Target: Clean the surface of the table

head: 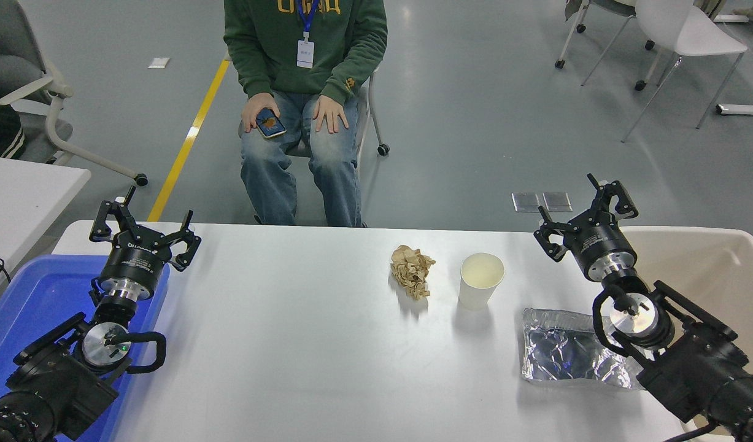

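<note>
The white table surface (290,344) fills the lower half of the frame and carries three loose items: one crumpled brown paper wad (412,271) near the centre, one white paper cup (480,280) upright just to its right, and one flattened silver foil bag (566,356) at lower right. Two grippers show. The left gripper (144,227) sits at the left edge above one blue tray (26,301), fingers spread, grasping nothing. The right gripper (586,210) hangs at right beside one beige bin (707,264), likewise spread and empty. One seated person (302,92) with a phone (270,123) is at upper centre-left.

Right arm (689,362) hides foil bag (566,353) corner; person (302,92) cropped.
</note>
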Robot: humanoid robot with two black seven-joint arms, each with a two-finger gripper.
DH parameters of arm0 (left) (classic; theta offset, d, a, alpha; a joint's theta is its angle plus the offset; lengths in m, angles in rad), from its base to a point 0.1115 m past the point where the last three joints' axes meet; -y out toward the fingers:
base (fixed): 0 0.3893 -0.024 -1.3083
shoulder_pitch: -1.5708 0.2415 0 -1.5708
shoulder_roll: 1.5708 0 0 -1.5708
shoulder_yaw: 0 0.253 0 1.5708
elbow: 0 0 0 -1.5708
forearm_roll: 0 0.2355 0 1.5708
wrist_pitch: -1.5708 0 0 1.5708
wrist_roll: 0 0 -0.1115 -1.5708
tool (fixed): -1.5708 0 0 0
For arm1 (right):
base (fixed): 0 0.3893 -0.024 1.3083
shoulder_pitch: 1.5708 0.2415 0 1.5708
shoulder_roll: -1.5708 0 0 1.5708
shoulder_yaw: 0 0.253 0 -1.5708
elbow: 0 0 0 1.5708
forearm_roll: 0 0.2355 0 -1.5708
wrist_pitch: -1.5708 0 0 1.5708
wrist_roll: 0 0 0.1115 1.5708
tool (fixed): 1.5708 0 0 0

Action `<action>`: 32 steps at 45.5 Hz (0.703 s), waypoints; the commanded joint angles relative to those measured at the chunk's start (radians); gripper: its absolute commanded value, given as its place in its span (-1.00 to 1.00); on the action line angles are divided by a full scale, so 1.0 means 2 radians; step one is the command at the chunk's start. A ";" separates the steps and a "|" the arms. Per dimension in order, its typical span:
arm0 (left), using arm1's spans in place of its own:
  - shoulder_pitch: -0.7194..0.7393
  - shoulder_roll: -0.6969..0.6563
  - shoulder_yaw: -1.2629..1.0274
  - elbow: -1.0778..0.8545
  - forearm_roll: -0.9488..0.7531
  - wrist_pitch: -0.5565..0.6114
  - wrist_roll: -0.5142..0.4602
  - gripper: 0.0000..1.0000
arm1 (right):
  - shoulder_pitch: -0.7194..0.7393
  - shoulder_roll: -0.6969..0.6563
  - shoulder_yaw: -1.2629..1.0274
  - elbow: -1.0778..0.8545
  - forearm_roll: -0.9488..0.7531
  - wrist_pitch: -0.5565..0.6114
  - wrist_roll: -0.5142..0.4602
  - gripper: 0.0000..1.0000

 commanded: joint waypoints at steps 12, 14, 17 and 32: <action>0.000 0.000 0.000 0.000 0.000 0.000 0.001 1.00 | 0.001 -0.019 -0.010 -0.002 0.000 0.000 0.001 1.00; 0.000 0.000 0.000 0.000 0.000 0.000 0.000 1.00 | 0.001 -0.019 -0.009 -0.002 0.000 0.001 0.001 1.00; 0.000 0.000 0.000 0.000 0.001 0.000 0.001 1.00 | 0.001 -0.020 -0.009 0.000 0.000 0.004 0.003 1.00; 0.000 0.000 0.000 0.000 0.000 0.000 0.001 1.00 | 0.027 -0.080 -0.083 0.079 -0.011 -0.005 0.011 1.00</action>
